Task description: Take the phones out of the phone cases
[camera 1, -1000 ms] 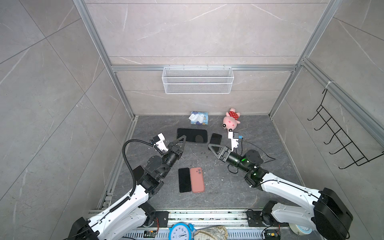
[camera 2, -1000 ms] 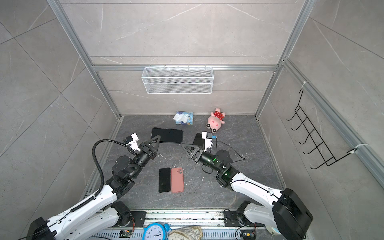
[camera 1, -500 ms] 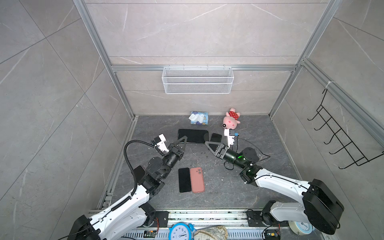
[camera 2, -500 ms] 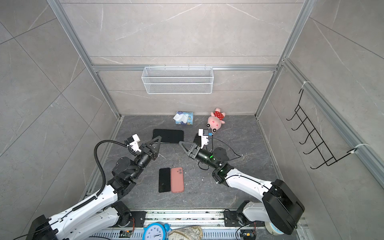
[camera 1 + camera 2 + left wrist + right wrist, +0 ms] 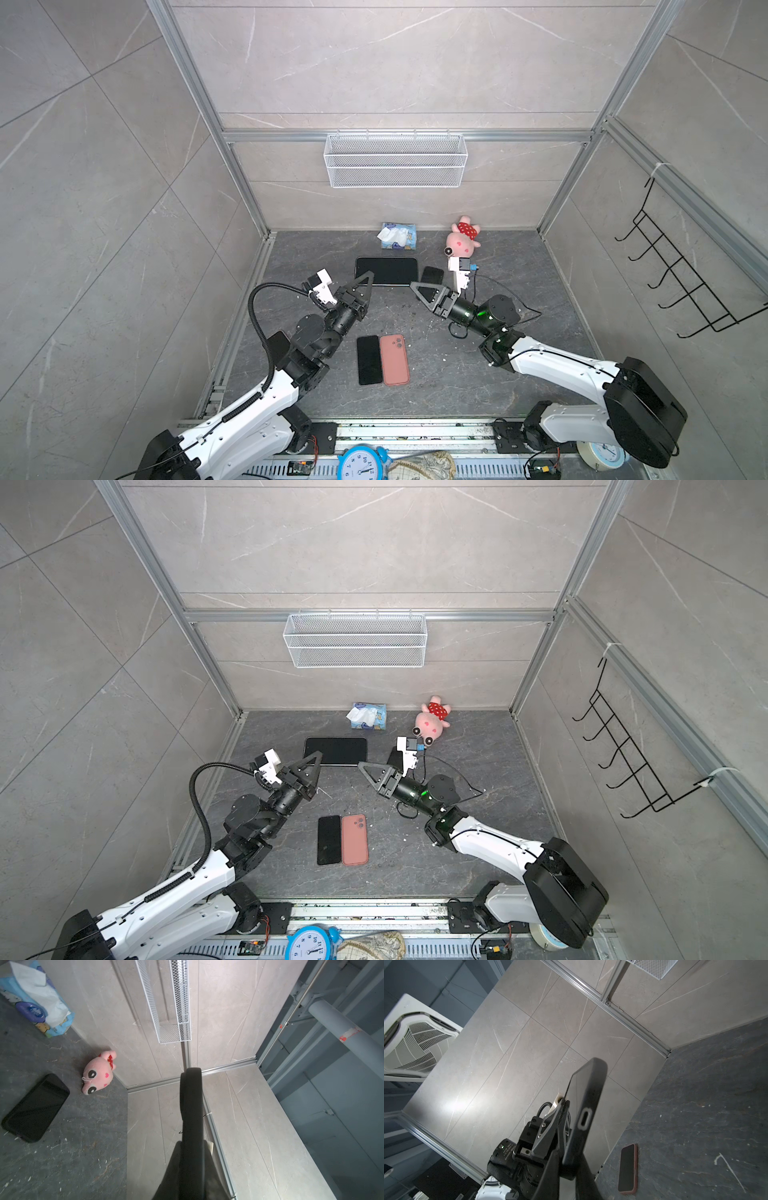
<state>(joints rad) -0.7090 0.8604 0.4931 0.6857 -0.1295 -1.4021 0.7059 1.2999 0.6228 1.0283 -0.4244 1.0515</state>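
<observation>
The phone (image 5: 386, 270) was up in the air, screen toward the top cameras, seated in its black phone case (image 5: 591, 1093) and stretched crosswise between the two arms, clear of the dark tabletop (image 5: 478, 374). The left end effector (image 5: 369, 277) had it at one end, by the corner nearer the arm bases, jaws clamped tight on the case. Its wrist view showed the case edge-on, running straight out from between the fingers against the grey wall. Over on the other side, the right end effector (image 5: 415, 286) met the opposite end, again at the nearer corner. Its wrist view showed an oval cutout in the case's edge, with a finger (image 5: 547, 1180) pressed close on either side. That was a narrow gap, closed on the case, and the left end effector could be seen beyond, gripping the far end. So both ends were pinched, with the phone fully inside the case. Down on the tabletop a second black handset (image 5: 35, 1107) lay flat near a pink plush pig (image 5: 463, 241), and a tissue pack (image 5: 397, 237) sat against the back wall beside the pig. Nearer the arm bases a pink-cased handset (image 5: 394, 359) lay back up, touching a dark handset (image 5: 369, 359) side by side. A white wire basket (image 5: 395, 162) hung on the back wall, and a black hook rack (image 5: 685, 282) on the right-hand wall.
</observation>
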